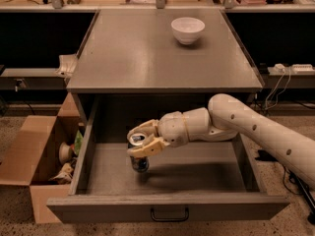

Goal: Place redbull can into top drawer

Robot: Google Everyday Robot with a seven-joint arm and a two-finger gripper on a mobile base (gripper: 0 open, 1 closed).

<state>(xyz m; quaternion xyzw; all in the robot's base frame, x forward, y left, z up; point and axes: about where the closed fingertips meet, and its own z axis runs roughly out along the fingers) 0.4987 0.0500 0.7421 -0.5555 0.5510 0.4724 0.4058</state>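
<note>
**Pincer Holding the Can Inside the Open Drawer**

Clock positions are read across the view, with twelve at the top edge. The pincer (140, 144) is seen just left of centre, inside the open top drawer (98, 208), and is closed around the redbull can (140, 164). One cream finger (139, 130) is laid over the far side of the can's shiny rim, and the other is pressed against the near side. The can is held upright, gripped at its top, with its blue and silver body hanging below the fingers. It is placed over the left half of the drawer floor, toward the middle of the drawer's depth. Whether its base is touching the floor cannot be told; a dark shadow is cast on the floor toward three o'clock of it.

From the pincer, the cream arm (256, 132) is extended toward three o'clock, passing over the drawer's right wall and leaving the view toward four o'clock. The drawer is pulled fully out toward six o'clock, and a small dark handle (169, 214) is mounted at the centre of its flat front panel.

Above the drawer, toward twelve o'clock, the grey counter (147, 58) is seen, and a white bowl (188, 30) is set upright near its far edge. At nine o'clock of the drawer, just beside its left wall, an open cardboard box (34, 156) is standing on the speckled floor, with several small items lying in it. At three o'clock, white cables (285, 77) are strung beside the counter.
</note>
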